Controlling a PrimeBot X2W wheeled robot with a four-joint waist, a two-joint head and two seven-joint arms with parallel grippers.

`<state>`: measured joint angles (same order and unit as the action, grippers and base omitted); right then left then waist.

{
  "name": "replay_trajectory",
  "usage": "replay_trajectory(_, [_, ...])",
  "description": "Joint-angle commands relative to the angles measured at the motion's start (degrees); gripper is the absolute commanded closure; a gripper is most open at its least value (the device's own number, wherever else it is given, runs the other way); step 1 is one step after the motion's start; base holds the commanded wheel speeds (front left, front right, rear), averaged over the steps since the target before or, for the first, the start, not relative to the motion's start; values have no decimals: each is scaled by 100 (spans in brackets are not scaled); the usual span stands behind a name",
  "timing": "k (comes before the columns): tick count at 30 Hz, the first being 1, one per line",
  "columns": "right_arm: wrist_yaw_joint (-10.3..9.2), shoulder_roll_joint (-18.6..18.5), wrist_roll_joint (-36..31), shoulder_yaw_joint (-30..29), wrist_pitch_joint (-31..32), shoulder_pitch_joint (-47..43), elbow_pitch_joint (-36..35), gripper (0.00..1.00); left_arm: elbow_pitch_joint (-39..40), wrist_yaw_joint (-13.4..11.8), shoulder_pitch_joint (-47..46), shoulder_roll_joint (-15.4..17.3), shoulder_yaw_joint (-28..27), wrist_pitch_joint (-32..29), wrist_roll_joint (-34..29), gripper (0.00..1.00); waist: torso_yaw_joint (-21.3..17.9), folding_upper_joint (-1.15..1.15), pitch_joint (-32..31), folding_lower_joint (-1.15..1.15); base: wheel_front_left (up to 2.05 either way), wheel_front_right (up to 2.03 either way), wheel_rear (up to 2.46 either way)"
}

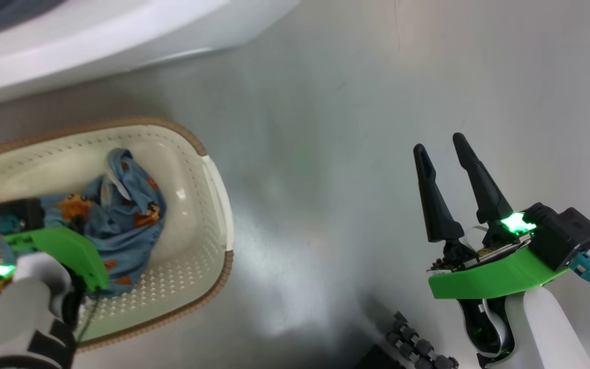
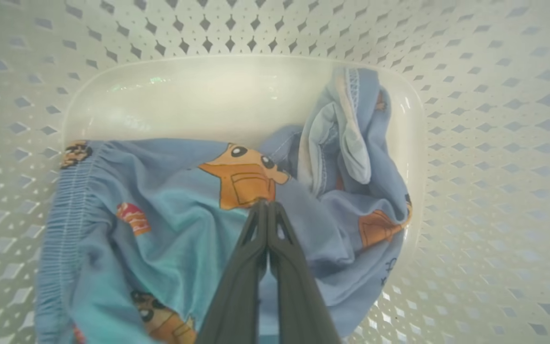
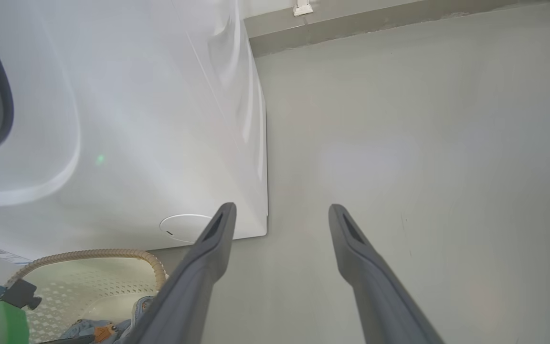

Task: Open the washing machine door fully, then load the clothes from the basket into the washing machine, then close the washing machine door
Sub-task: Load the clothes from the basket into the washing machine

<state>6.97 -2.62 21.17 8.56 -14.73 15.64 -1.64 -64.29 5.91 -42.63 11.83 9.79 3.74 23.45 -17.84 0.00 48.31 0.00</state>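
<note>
Crumpled blue cartoon-print clothes (image 1: 131,205) inside cream perforated basket (image 1: 197,266)

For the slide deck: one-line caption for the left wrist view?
Left gripper shut on soft light-blue cartoon-print clothes lying in the cream-white perforated plastic basket.

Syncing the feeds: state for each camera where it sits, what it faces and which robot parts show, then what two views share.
Head view: on the head, looking down at floor, basket and washing machine; left forearm, open right gripper.
Left wrist view: on the left wrist, looking into the basket; left gripper shut on the clothes.
Right wrist view: on the right wrist, facing the washing machine's front; open fingers.
Shared: basket and clothes appear in all three.
</note>
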Motion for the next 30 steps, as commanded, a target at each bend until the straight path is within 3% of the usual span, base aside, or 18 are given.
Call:
replay_trajectory(1, [52, -26, -31, 63, -27, -158, -73, 0, 46, 49, 368, 77, -120, 94, 89, 100, 167, 0, -262, 0, 0, 0, 0])
replay_trajectory(18, [52, -26, -387, -201, -27, -573, 203, 0, 947, 124, 1499, -405, -273, 875, 634, 100, 858, 0, -1692, 0, 0, 0, 0])
replay_trajectory(30, [52, -26, -727, -424, -27, -1244, 366, 0, 2706, -380, 2803, -732, -324, 1099, 646, 100, 1394, 0, -3084, 0, 0, 0, 0])
